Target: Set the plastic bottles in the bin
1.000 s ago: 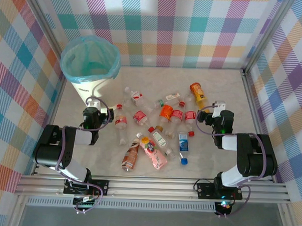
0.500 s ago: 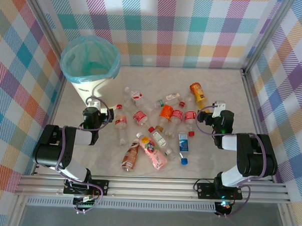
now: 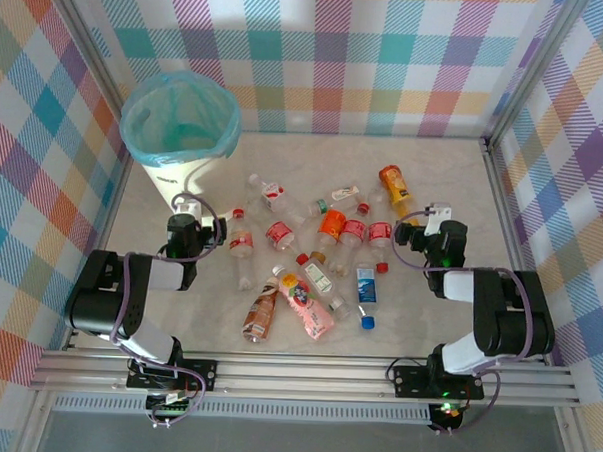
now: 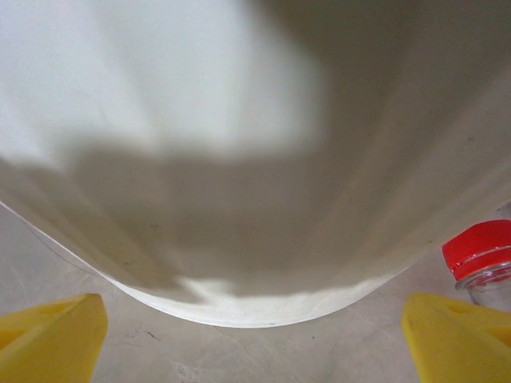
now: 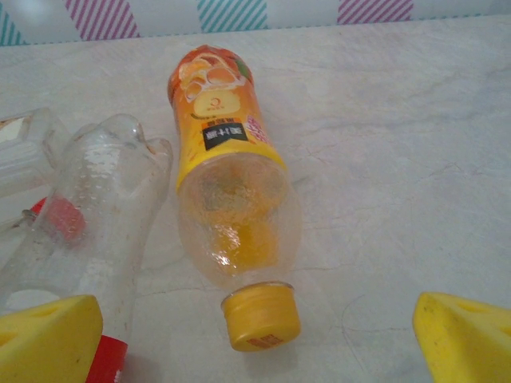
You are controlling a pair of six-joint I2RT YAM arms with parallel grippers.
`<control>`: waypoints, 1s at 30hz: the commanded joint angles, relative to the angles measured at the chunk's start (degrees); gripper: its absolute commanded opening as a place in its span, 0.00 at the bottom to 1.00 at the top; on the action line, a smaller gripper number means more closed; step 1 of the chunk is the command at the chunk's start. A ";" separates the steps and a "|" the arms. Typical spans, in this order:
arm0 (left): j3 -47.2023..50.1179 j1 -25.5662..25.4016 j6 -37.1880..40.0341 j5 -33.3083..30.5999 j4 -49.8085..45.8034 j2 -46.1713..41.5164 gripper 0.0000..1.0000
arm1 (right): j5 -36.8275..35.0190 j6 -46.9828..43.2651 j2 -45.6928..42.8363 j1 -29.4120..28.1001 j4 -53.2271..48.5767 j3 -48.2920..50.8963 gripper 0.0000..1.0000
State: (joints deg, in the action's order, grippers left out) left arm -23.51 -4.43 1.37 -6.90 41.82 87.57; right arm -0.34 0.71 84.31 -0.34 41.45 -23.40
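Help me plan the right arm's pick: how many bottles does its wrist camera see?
3. An orange bottle lies centre, cap nearest; a clear bottle lies just left of it; part of another clear one shows at the left edge. Others may be hidden.

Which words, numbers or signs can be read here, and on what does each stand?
"C": on the label of the orange bottle.
Black strip under it: white print, too blurred to read.
Labels of the other bottles, seen from above: too small to read.
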 commanded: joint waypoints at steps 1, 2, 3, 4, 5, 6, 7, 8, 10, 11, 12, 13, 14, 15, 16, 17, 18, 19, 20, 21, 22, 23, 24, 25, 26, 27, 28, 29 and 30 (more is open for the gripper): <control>-1.76 -0.32 0.25 0.78 -5.94 -7.15 0.95 | -2.07 1.69 -8.53 0.09 -10.93 -4.14 1.00; -1.80 -0.56 -0.17 0.34 -8.93 -9.54 0.95 | -2.61 2.58 -11.10 0.15 -14.84 -5.33 1.00; -1.74 -1.03 -0.67 -0.15 -11.41 -12.10 0.96 | -2.79 3.43 -13.48 0.15 -19.19 -6.60 1.00; -1.62 -1.55 -0.97 -0.75 -13.47 -14.49 0.96 | -2.91 4.52 -15.43 0.03 -23.33 -7.97 0.99; -1.46 -2.63 -1.09 -1.64 -15.88 -17.24 0.96 | -2.86 6.40 -17.49 0.00 -28.17 -9.71 0.98; -1.61 -4.02 -1.18 -2.73 -18.59 -20.12 0.96 | -1.98 8.24 -19.45 0.01 -33.64 -11.56 0.97; -1.86 -5.36 -1.26 -3.85 -21.43 -22.63 0.96 | -0.17 9.37 -20.80 -0.08 -37.29 -12.94 0.96; -2.28 -6.80 -1.36 -4.64 -24.58 -25.65 0.96 | 2.18 10.92 -22.33 -0.18 -40.81 -14.15 0.94; -3.61 -9.28 -2.71 -6.03 -31.10 -31.02 0.96 | 7.12 14.06 -25.11 -0.76 -46.35 -16.43 0.93; -4.50 -10.30 -3.73 -6.07 -34.67 -33.85 0.96 | 9.87 15.29 -26.49 -1.45 -49.49 -17.40 0.92; -5.32 -11.40 -4.90 -5.86 -37.92 -36.48 0.96 | 11.85 16.46 -27.80 -2.69 -52.01 -18.15 0.91; -6.07 -12.29 -5.58 -5.51 -40.51 -38.64 0.96 | 13.21 17.29 -28.98 -4.06 -53.95 -18.66 0.90; -6.85 -13.37 -6.39 -5.32 -43.29 -41.04 0.96 | 14.42 18.08 -30.26 -5.77 -56.11 -19.02 0.89; -7.68 -14.43 -7.34 -5.09 -46.11 -43.42 0.95 | 15.21 18.58 -31.72 -7.77 -58.27 -19.48 0.88; -8.45 -15.23 -8.04 -4.52 -48.43 -45.18 0.95 | 15.28 19.11 -32.81 -9.56 -60.27 -19.73 0.88; -9.39 -16.03 -8.74 -3.44 -50.96 -47.18 0.93 | 15.16 19.77 -33.98 -11.93 -62.43 -20.19 0.88; -10.44 -16.80 -9.63 -2.21 -53.48 -48.69 0.93 | 15.38 20.53 -34.89 -14.28 -64.39 -20.37 0.87; -11.30 -17.36 -10.23 -0.72 -55.53 -50.03 0.93 | 16.09 21.14 -35.51 -16.11 -65.75 -20.49 0.86; -12.37 -17.85 -10.93 1.18 -58.26 -51.11 0.93 | 17.47 21.42 -35.90 -18.26 -67.03 -20.45 0.85; -13.62 -18.15 -11.44 3.55 -61.71 -51.82 0.93 | 18.11 21.40 -35.82 -20.34 -68.58 -20.43 0.85; -14.95 -18.25 -11.84 5.62 -64.36 -52.05 0.94 | 17.91 21.42 -35.48 -22.68 -70.62 -20.80 0.84; -16.57 -18.34 -12.48 7.38 -67.41 -52.00 0.93 | 17.35 21.54 -34.87 -25.13 -73.22 -21.42 0.83; -18.33 -18.38 -13.27 8.90 -70.50 -51.63 0.93 | 16.77 21.69 -34.09 -27.51 -75.76 -22.14 0.82; -19.86 -18.42 -13.80 9.92 -73.45 -51.11 0.93 | 16.20 21.83 -33.36 -29.76 -77.49 -22.77 0.81; -21.53 -18.42 -14.55 10.88 -76.47 -50.35 0.93 | 15.31 22.08 -32.41 -32.43 -78.98 -23.42 0.80; -23.09 -18.37 -15.16 11.79 -79.38 -49.48 0.94 | 14.28 22.46 -31.52 -35.23 -79.92 -23.90 0.79; -24.25 -18.42 -15.52 12.47 -81.41 -48.77 0.93 | 13.20 22.74 -30.57 -37.49 -80.54 -24.16 0.79; -25.45 -18.43 -15.92 13.16 -83.46 -47.90 0.93 | 11.71 23.18 -29.23 -40.26 -81.17 -24.67 0.78; -26.57 -18.38 -16.34 13.66 -85.17 -46.85 0.93 | 10.16 23.48 -27.67 -42.89 -81.70 -25.36 0.77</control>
State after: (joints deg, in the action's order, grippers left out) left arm -46.98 -22.41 -12.29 2.28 -32.12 38.98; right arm 13.17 22.26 54.11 -38.48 -34.20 -46.15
